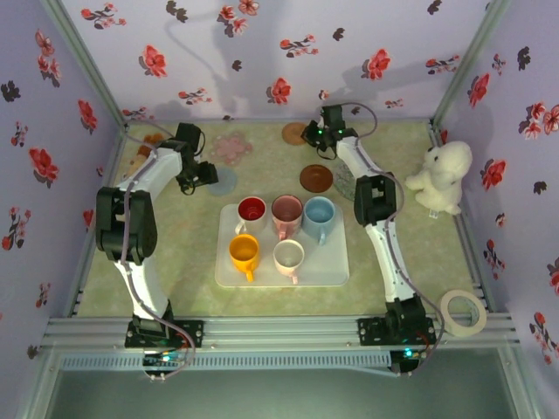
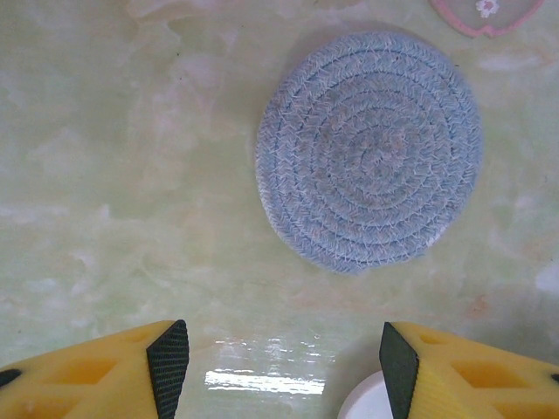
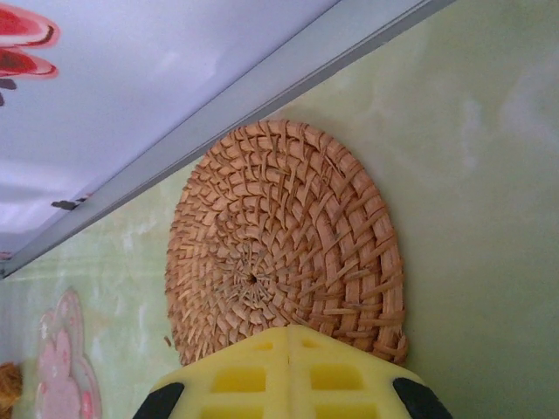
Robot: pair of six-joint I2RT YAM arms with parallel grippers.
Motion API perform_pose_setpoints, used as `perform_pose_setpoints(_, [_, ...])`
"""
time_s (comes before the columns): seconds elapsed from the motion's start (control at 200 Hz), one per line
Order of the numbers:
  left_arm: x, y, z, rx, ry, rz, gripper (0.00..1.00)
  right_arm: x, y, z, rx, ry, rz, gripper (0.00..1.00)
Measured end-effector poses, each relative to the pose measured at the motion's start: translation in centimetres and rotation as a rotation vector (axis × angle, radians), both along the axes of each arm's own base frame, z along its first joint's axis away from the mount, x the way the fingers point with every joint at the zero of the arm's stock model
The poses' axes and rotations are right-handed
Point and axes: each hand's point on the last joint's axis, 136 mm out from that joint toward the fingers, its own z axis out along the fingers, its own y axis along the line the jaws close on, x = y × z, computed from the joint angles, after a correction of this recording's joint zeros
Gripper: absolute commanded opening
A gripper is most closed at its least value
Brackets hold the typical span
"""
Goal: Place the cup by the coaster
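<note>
At the left of the green marbled bench, the left pincer hung open and empty, its yellow fingers spread wide above bare surface just short of the blue woven coaster, which lay flat. Just behind that coaster sat a pink flower-shaped coaster. Toward the middle of the bench, all five cups stood upright on a white tray, well clear of both pincers. The red cup, pink cup and blue cup made up the back row. The yellow cup and white cup stood in front of them. The blue woven coaster lay just beyond the tray's back left corner, and a round brown coaster lay flat just behind the tray, near the blue cup. Farther back, by the rear wall, the right pincer was at the near edge of a wicker coaster. In the right wrist view its yellow fingers appeared nearly shut with the coaster's thin edge between them. To the right, a white plush toy sat against the side wall, and a roll of tape lay at the near right corner of the bench.
</note>
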Motion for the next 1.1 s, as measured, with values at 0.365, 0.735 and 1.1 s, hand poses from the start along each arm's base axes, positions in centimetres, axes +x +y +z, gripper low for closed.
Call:
perform_pose_setpoints(0.365, [0.0,0.0,0.0,0.006,-0.001,-0.017,0.64,-2.3,-1.0,-0.4,-0.137,0.087,0.014,0.01])
perform_pose_setpoints(0.735, [-0.4,0.1,-0.5,0.010,0.012,-0.020,0.64,-7.7,-0.6,-0.6,-0.213,0.186,0.233,0.01])
perform_pose_setpoints(1.1, [-0.3,0.1,-0.5,0.009,0.009,-0.020,0.64,-11.4,2.4,-0.5,-0.197,0.216,0.410,0.04])
